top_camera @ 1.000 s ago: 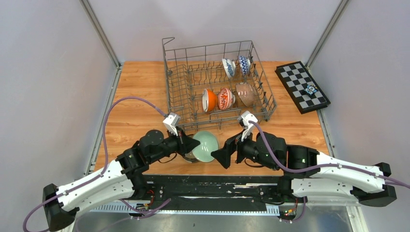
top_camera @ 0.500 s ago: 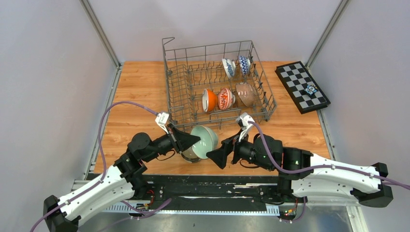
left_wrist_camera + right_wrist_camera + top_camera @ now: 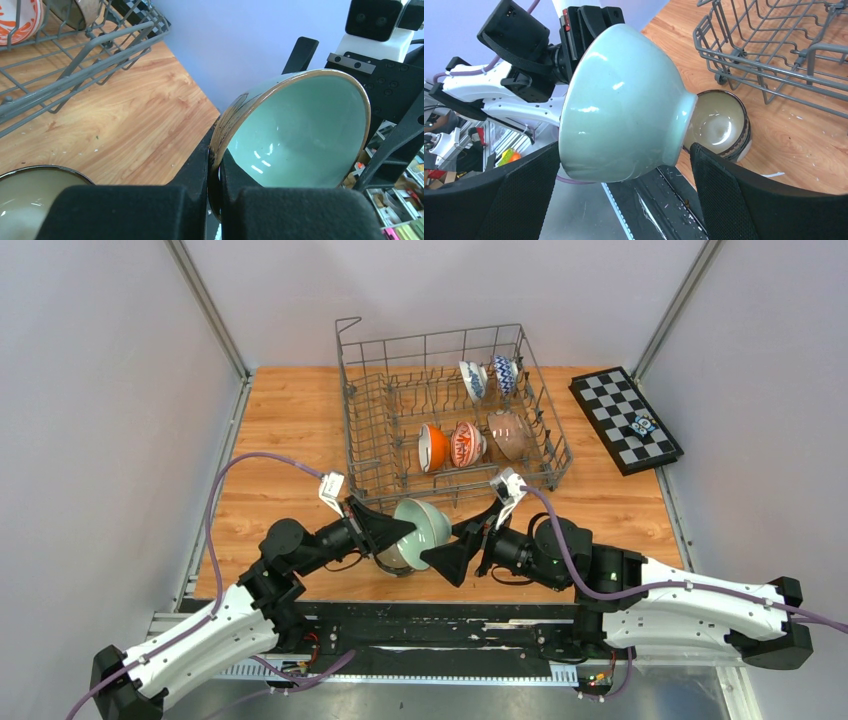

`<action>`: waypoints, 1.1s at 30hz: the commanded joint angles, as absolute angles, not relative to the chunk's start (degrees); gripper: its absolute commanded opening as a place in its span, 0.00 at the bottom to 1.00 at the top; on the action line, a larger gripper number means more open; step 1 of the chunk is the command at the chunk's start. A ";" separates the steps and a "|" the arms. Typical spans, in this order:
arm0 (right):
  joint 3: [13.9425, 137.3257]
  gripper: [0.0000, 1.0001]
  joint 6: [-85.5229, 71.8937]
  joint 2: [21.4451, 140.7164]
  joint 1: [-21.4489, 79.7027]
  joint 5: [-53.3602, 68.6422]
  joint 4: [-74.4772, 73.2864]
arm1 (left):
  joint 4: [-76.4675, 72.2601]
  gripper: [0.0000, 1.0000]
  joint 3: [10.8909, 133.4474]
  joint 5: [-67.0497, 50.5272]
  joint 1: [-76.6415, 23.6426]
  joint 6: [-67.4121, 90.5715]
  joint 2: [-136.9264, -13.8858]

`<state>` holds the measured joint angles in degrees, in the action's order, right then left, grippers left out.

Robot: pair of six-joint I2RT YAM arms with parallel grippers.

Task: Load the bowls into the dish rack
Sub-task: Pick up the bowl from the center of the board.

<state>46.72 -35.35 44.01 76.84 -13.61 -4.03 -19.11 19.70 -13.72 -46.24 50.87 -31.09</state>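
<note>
Handover just in front of the dish rack's (image 3: 346, 410) near wall. The left arm (image 3: 300, 545) has its jaws pressed together on the rim of the pale green bowl (image 3: 422, 530), pinching the wall inside and out. The bowl hangs on its side, clear of the desk (image 3: 290, 430). Its mouth faces back toward the left wrist and its foot points at the right arm (image 3: 545, 550), so its axis runs roughly along the rack's near wall.

The right jaws are spread wide, one pad either side of the bowl's outer wall. They are close, but I cannot tell if they touch. The right arm looks like the taker, and I'd judge it must close on the body before the left lets go.

Under the green bowl, on the desk by the rack's near wall, a dark-rimmed beige bowl (image 3: 719, 125) sits upright.

The bowls inside the rack are all in its middle and right, on edge between tines. An orange bowl (image 3: 432, 447), a red-white patterned bowl (image 3: 466, 443) and a brownish bowl (image 3: 508, 433) fill the near row. Two blue-white bowls (image 3: 473, 380) stand by the far wall. The rack's left third shows only tines.
</note>
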 commanded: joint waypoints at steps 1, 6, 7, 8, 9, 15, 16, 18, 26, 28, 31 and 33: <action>46.14 0.98 -35.82 43.79 76.28 -12.17 -1.22 | -25.75 0.00 19.09 -13.50 -45.70 52.55 -29.35; 45.79 0.96 -35.79 43.53 76.27 -10.60 1.11 | -25.99 0.00 18.88 -13.06 -45.62 52.64 -29.07; 45.63 0.95 -35.82 43.36 76.29 -10.37 2.10 | -26.08 0.00 18.86 -13.06 -45.58 52.69 -29.16; 45.54 0.94 -35.84 43.33 76.24 -10.16 2.55 | -26.14 0.00 18.85 -12.99 -45.57 52.79 -29.23; 45.57 0.94 -35.79 43.37 76.25 -9.92 2.66 | -26.35 0.00 18.81 -13.01 -45.53 52.88 -29.26; 46.05 0.92 -35.90 43.84 76.20 -9.37 2.72 | -27.01 0.00 18.81 -12.69 -45.48 52.99 -29.58; 46.12 0.92 -35.83 44.00 76.22 -9.25 2.72 | -27.27 0.00 18.87 -12.78 -45.45 53.01 -29.67; 46.14 0.91 -35.86 44.28 76.26 -9.34 2.58 | -27.58 0.00 18.97 -12.83 -45.35 53.08 -29.91; 46.23 0.88 -35.68 44.79 76.23 -9.20 2.61 | -29.06 0.00 19.94 -13.25 -45.27 53.35 -31.68; 46.23 0.87 -35.51 44.78 76.23 -9.06 2.80 | -29.20 0.00 20.11 -13.36 -45.26 53.35 -32.09; 46.25 0.86 -35.39 44.82 76.26 -8.97 3.03 | -29.48 0.00 20.37 -13.36 -45.27 53.36 -32.58; 46.40 0.84 -35.26 45.06 76.20 -8.90 3.07 | -29.83 0.00 20.45 -13.44 -45.29 53.43 -32.84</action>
<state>46.30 -35.07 44.86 76.71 -10.72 0.49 -24.18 18.72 -13.93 -45.87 52.58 -32.47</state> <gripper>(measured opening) 0.856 0.045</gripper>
